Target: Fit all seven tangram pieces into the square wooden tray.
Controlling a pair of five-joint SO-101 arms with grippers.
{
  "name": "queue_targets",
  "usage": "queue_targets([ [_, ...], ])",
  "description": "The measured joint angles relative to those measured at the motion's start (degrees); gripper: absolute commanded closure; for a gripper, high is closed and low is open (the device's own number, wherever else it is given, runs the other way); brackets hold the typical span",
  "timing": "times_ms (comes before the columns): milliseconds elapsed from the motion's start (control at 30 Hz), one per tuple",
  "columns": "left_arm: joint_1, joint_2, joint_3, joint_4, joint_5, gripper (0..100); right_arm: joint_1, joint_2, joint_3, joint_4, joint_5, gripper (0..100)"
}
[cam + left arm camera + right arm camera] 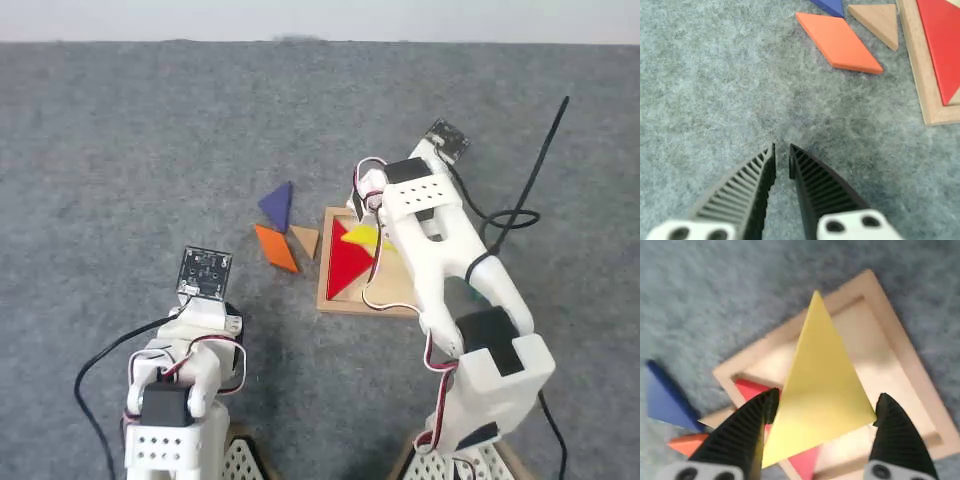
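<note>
Wooden tray job: as I'm reading it, the second big triangle is going in. Scanning left to right on the grey carpet, the orange parallelogram [276,248], the blue triangle [278,205] on its far side and the small tan triangle [306,240] are lying loose and close together, just beside the tray's [322,275] left rim, none of them in yet. The red triangle [345,262] is already sitting flat inside, long edge along the left wall. The yellow triangle [820,385] is hanging over the tray and partly covering the red one. Its tip is crossing the rim line in the right wrist view, so I'm judging it raised, not seated.

Next move, my guess: it's needing a turn until its edges are lining up with the red one's free edge and a tray wall, then a straight drop into the bare wood. The risk is a corner landing on the rim or on the red piece and leaving it propped.

Tools:
- **Left gripper** [782,147] is hovering low over bare carpet, short of the orange piece. Its jaws are almost together with only a slit between the tips, and it's carrying nothing.
- **Right gripper** [827,397] is hanging over the tray with jaws spread wide. The yellow triangle is sitting between the fingers [747,425], one pressing an edge and the other at the opposite corner. It's looking like a clamp across the piece.
</note>
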Motion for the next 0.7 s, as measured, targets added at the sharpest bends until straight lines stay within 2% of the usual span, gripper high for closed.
queue_targets([
  [500, 0.0, 0.0, 0.0, 0.0, 0.0, 95, 0.1, 5.3, 0.0, -6.5, -2.2, 77.5],
  [700, 0.0, 0.0, 0.0, 0.0, 0.0, 95, -2.8, 6.4, 0.0, -8.6, -2.2, 74.9],
])
